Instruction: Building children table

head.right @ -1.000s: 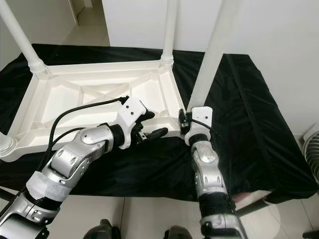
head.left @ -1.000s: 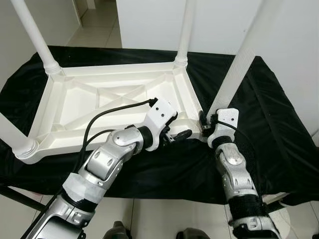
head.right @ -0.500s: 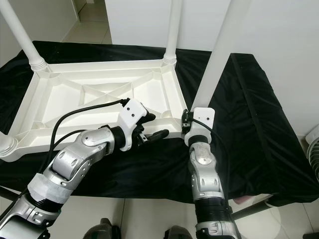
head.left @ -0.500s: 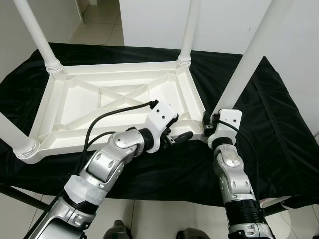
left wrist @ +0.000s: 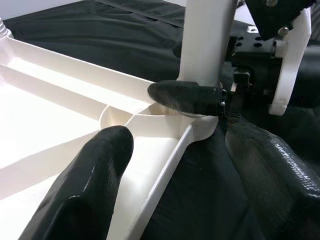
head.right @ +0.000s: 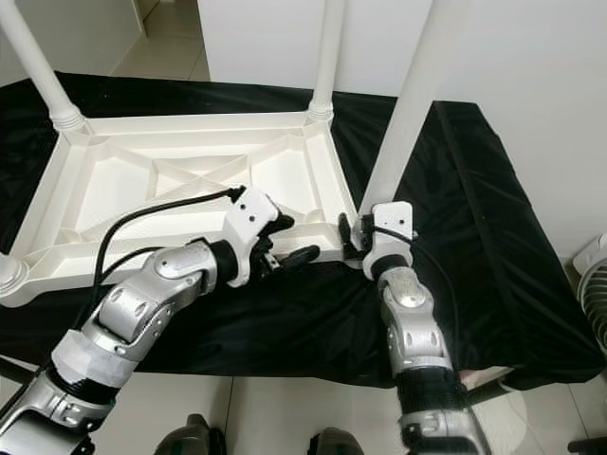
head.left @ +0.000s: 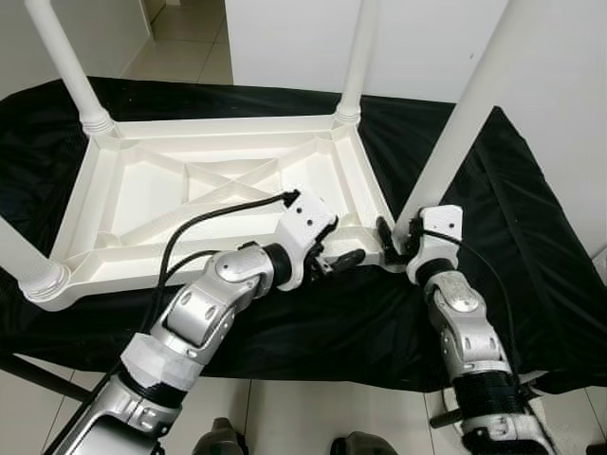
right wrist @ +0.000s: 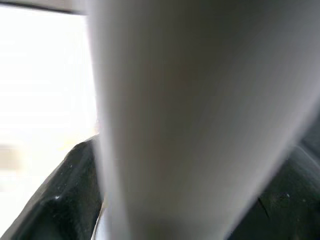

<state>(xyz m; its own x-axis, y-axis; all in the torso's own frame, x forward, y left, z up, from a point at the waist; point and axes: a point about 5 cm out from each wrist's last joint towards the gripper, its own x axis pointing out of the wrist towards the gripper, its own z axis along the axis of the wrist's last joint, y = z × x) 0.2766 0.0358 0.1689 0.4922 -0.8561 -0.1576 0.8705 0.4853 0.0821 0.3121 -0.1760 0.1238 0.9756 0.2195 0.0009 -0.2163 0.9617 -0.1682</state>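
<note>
Tabletop: the white plastic children tabletop [head.left: 209,204] lies upside down on the counter [head.left: 531,237], which has a black cloth over it. Its ribbed underside faces up.
Fitted legs: three white legs already stand in their corner sockets: the two far ones [head.left: 356,62] [head.left: 62,66] and the near one on the robot's left [head.left: 19,256].
Fourth leg: the last leg [head.left: 465,123] stands at the near corner socket [left wrist: 200,112] of the tabletop, on the robot's right side. Its long axis goes up from the socket and leans a little away from the tabletop. I judge it is not yet fully straight in the socket.
Right hand: the right hand [head.left: 396,245] is at the foot of this leg, just at the socket. Its black fingers [right wrist: 75,185] lie on both sides of the leg but stand open, not gripping it.
Left hand: the left hand [head.left: 337,258] is at the near edge of the tabletop, just beside the same corner. Its fingers [left wrist: 90,180] stand moderately apart, one over the inside of the rim [left wrist: 160,170] and one outside over the cloth. They hold nothing.
Key relation: the socket is directly under the right hand, and the leg points upward from it. The right arm is the nearer one for the turning. The left hand is beside the corner and can steady the tabletop.
Step in hand: probably screwing the fourth leg in by turning it, with the hand now open for a new grip.
</note>
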